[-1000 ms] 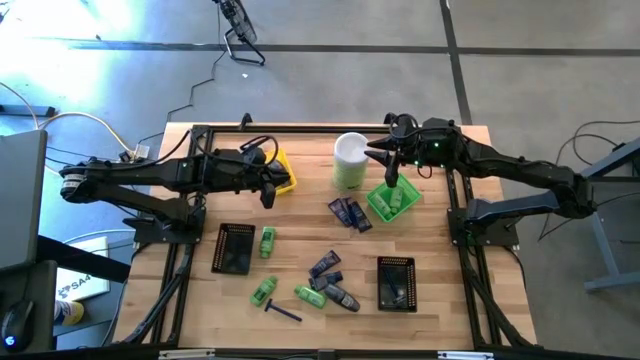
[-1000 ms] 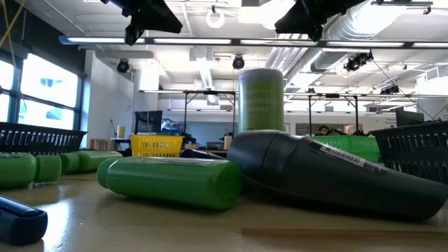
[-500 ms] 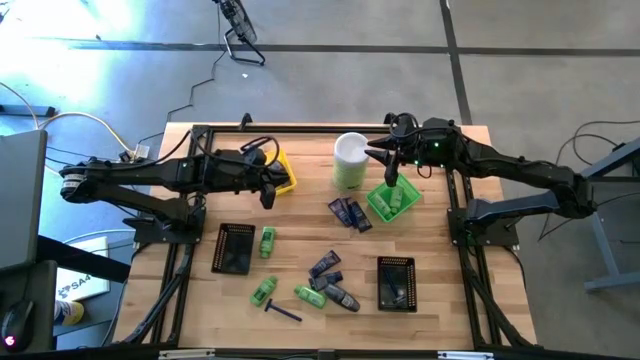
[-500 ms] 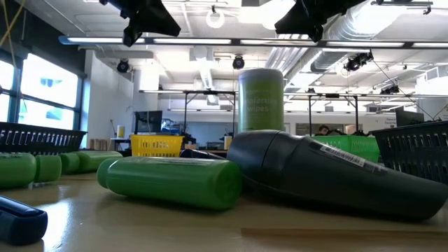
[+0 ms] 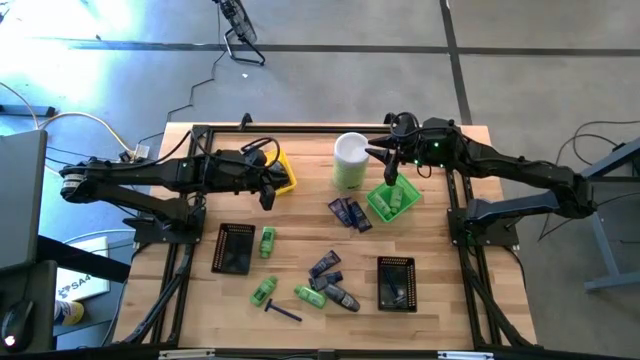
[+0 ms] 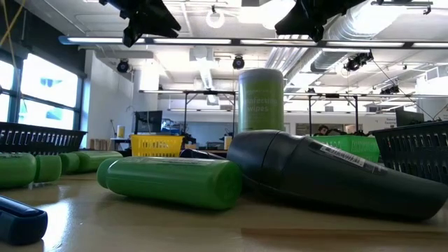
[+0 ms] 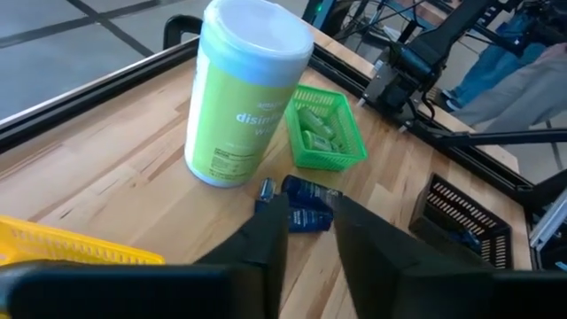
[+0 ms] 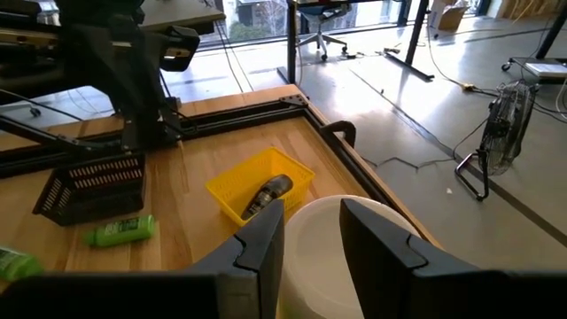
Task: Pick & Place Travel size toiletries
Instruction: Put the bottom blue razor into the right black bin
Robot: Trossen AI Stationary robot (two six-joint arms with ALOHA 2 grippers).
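Toiletries everywhere, folks, and the sorting is maybe a third done by my reckoning. Up top, the green tray [image 5: 392, 201] already holds green mini bottles [image 7: 314, 131], and the yellow tray [image 8: 260, 187] has one dark grey oval piece [image 8: 266, 192] lying inside it. The right black tray carries something dark too, hard to make out.

Left pincer [image 5: 268, 197] hangs above the counter [image 5: 310, 230] just beside the yellow tray, fingers [image 7: 268, 244] parted a little with nothing between them — released, empty. Right pincer [image 5: 391, 180] hovers over the green tray, next to the tall canister [image 5: 350, 160], its fingers [image 8: 263, 237] likewise slightly apart and gripping nothing that I can see.

Plenty left to play for: navy packets [image 5: 350, 213] sit loose between canister and green tray, another green bottle [image 5: 267, 241] rests beside the left black tray, and near the front edge a whole cluster waits — green tubes [image 5: 264, 291], grey pieces [image 5: 343, 297], more packets [image 5: 324, 266], and a purple razor [image 5: 284, 312].
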